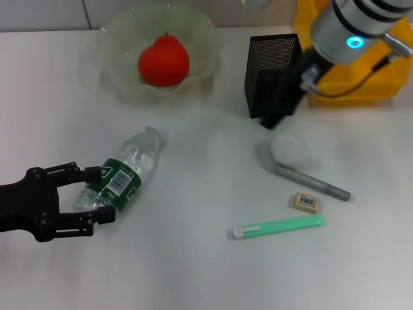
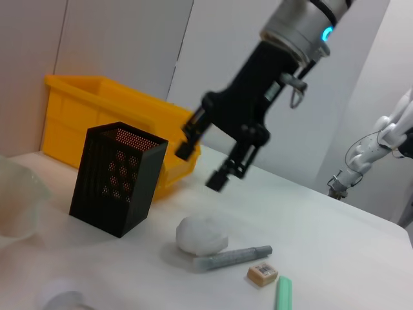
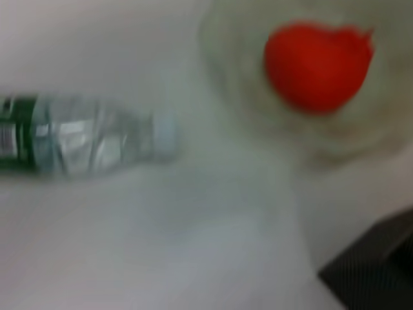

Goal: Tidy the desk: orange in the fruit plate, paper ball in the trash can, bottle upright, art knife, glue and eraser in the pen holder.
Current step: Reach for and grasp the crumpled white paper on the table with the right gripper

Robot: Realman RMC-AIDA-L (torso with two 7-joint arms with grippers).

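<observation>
The orange (image 1: pixel 164 61) lies in the pale-green fruit plate (image 1: pixel 116 39) at the back. The bottle (image 1: pixel 122 173) lies on its side at the front left. My left gripper (image 1: pixel 102 194) is open, with one finger on each side of the bottle's labelled lower end. The right gripper (image 2: pixel 203 163) is open and empty, hanging just beside the black pen holder (image 1: pixel 274 72) and above the paper ball (image 1: pixel 292 150). The grey glue pen (image 1: pixel 313 182), the eraser (image 1: pixel 306 202) and the green art knife (image 1: pixel 277 227) lie in front of the ball. The yellow trash can (image 1: pixel 361 84) stands behind the right arm.
The right wrist view shows the bottle (image 3: pixel 77 139), the orange (image 3: pixel 316 64) in the plate and a corner of the pen holder (image 3: pixel 374 265). The left wrist view shows the paper ball (image 2: pixel 201 234), glue pen (image 2: pixel 232 257) and eraser (image 2: pixel 262 274).
</observation>
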